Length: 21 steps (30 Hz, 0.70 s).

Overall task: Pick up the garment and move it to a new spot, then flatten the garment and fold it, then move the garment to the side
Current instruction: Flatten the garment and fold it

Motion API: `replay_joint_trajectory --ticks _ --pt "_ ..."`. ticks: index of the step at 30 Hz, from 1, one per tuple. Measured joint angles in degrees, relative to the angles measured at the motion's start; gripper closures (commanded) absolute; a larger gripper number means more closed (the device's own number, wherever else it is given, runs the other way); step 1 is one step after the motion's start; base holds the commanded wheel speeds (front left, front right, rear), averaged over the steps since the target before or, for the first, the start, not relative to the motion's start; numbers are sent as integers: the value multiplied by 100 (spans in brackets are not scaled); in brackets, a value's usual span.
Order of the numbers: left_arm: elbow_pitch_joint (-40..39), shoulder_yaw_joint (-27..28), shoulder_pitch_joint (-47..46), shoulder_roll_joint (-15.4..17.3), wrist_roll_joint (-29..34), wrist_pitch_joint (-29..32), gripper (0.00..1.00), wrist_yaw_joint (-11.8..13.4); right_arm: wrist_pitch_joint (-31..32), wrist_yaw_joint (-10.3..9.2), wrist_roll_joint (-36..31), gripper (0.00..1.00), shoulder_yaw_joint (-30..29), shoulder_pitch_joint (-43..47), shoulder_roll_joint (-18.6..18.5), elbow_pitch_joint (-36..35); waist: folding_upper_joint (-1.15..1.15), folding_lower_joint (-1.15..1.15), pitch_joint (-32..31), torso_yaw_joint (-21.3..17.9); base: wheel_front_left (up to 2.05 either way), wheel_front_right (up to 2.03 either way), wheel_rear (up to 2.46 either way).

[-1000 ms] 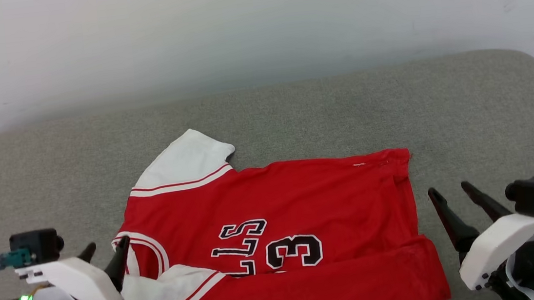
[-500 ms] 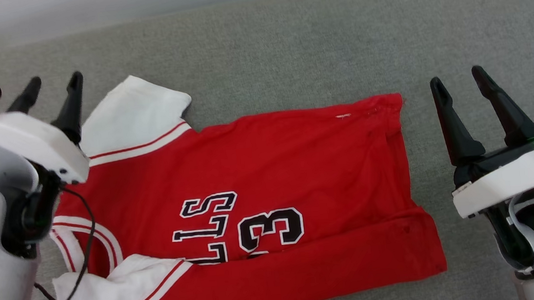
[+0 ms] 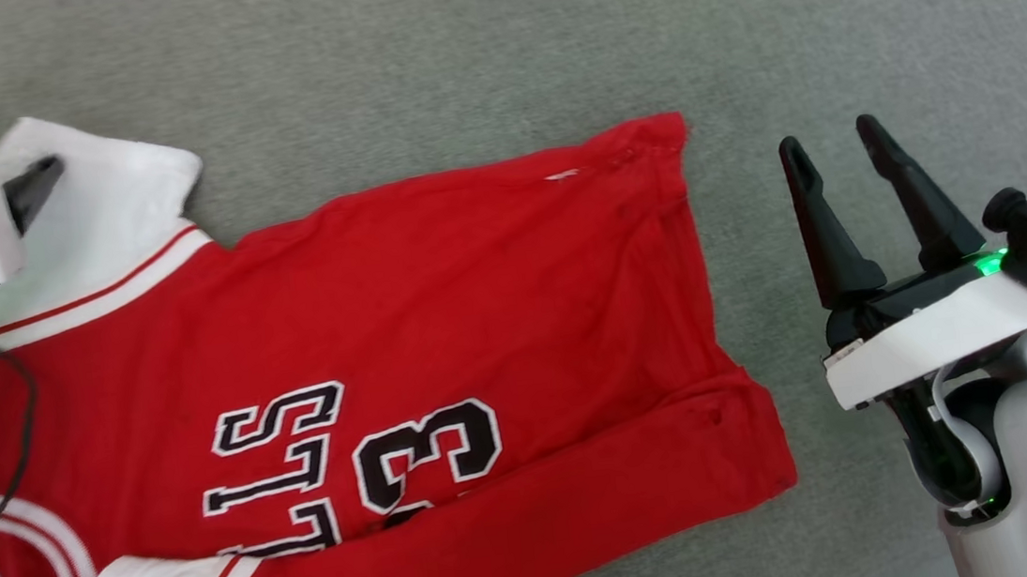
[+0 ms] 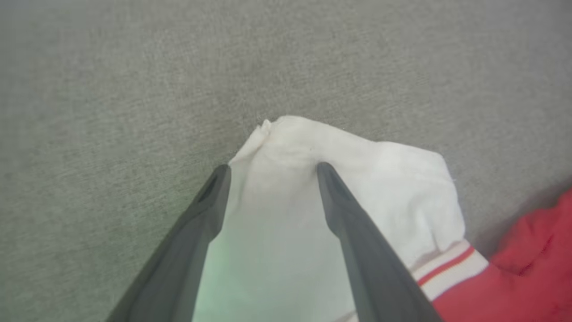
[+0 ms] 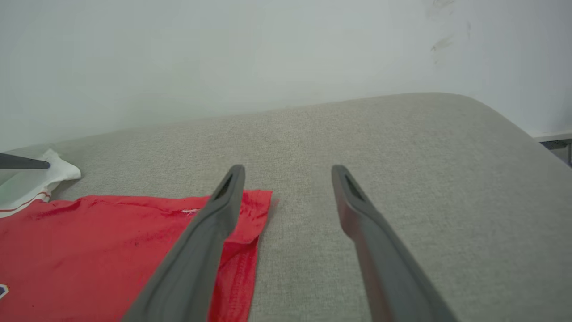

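Across the grey fabric surface (image 3: pixel 471 38) the red jersey (image 3: pixel 439 296) lies spread out flat, and I can't see all of it: its collar end runs off the left and bottom edges of the head view. A red band of the cloth is folded up over the lower part of the lettering (image 3: pixel 277 471), so I read only "LS", bits of further letters and a "3". The digit before it is mostly covered.

My left gripper (image 4: pixel 272 170) stands wide open with nothing in it. Its two fingers straddle the tip of the white sleeve (image 4: pixel 380 179), one finger at the sleeve's edge, the other over its middle. Whether the fingertips press the cloth I cannot tell. From the head camera most of that gripper is hidden behind its white housing, and a black cable (image 3: pixel 15 440) hangs across the jersey.

My right gripper (image 3: pixel 829 137) is also fully spread and empty, over bare fabric just beside the jersey's hem edge, apart from it. A pale wall (image 5: pixel 223 67) rises behind.
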Motion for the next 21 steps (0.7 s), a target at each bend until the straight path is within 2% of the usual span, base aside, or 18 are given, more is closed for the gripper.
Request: replay_joint_trajectory --ticks 4,7,8,9,10,15,19,21 --pt "152 -29 -114 229 -77 682 0 242 -36 -1 78 0 45 1 38 147 0 0 128 -223 0 0 0" --pt "218 -11 -177 237 -213 1045 0 402 -27 -1 164 0 59 1 53 257 0 -1 198 -333 0 0 0" --pt "215 -9 -187 235 -242 1100 41 450 -27 0 205 0 60 -2 53 275 0 -1 216 -352 0 0 0" --pt "215 -9 -187 235 -242 1100 68 450 -27 0 205 0 60 -2 53 275 0 -1 216 -352 0 0 0" --pt "209 -2 -183 196 -275 1132 100 521 102 0 323 0 103 -18 33 347 0 -1 234 -365 0 0 0" --pt "246 -13 -129 -23 -331 917 100 511 575 0 828 0 97 -248 -246 566 0 -1 185 -272 0 0 0" --pt "270 -116 -163 -221 -199 610 100 413 1384 0 1349 0 37 -608 -575 899 0 -1 111 -86 0 0 0" --pt "248 -185 -194 -380 -149 434 100 347 1965 -1 1526 0 77 -825 -882 1105 0 -1 71 49 0 0 0"
